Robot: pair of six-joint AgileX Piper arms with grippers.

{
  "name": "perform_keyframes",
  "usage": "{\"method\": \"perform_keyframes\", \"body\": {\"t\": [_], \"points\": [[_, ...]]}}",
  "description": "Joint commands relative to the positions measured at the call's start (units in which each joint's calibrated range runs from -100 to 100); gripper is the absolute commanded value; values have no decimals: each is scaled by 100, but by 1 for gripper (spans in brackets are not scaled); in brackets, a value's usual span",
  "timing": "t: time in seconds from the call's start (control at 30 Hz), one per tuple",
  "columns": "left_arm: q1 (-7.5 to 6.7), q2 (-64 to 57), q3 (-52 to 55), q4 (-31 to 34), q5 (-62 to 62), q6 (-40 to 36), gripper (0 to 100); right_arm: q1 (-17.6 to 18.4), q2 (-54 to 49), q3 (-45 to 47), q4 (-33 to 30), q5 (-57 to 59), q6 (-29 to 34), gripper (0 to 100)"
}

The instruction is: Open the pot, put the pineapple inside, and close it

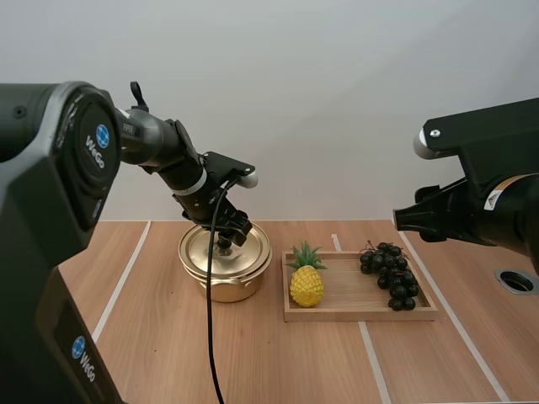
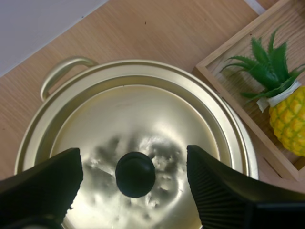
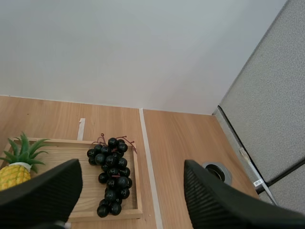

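At the left of the worktop [image 1: 168,353], the gold pot [image 1: 226,273] stands with its lid [image 2: 143,114] on. The left pincer [image 2: 134,162] hangs over it, fingers apart, one on each side of the black knob [image 2: 135,175]. For a good grasp, I think it should sink until the knob sits between the ribbed faces, close firmly, then lift straight up. Near the pot, the pineapple [image 1: 306,284] stands in the wooden tray [image 1: 362,316]. The right pincer [image 3: 132,167] hovers to the right of the grapes [image 1: 389,273], fingers apart too.

Bright, even light — soft shadows lie under the pot [image 1: 227,291] and wooden tray [image 1: 362,315]. Mottled glare spreads over the golden lid [image 2: 143,114], perhaps from overhead lamps.
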Motion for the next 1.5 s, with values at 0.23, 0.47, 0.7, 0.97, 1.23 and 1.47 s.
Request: {"method": "perform_keyframes", "body": {"t": [0.23,0.47,0.7,0.97,1.23,1.47], "points": [[-12,21,-51,133,-88,-3,91,-22,-6,-78,-106,-35,-42,100],[-12,21,-51,133,-207,-61,29,-22,-6,-78,-122,-32,-42,100],[-12,7,-63,133,-207,-61,0,-22,-6,-78,-163,-32,-42,100],[-12,-387,-766,82,838,-119,0,-22,-6,-78,-163,-32,-42,100],[-12,-1585,-2249,29,387,-818,0,-22,-6,-78,-141,-208,-42,100],[-12,-2749,-3435,18,-2574,-1297,0,-22,-6,-78,46,-301,-42,100]]}}
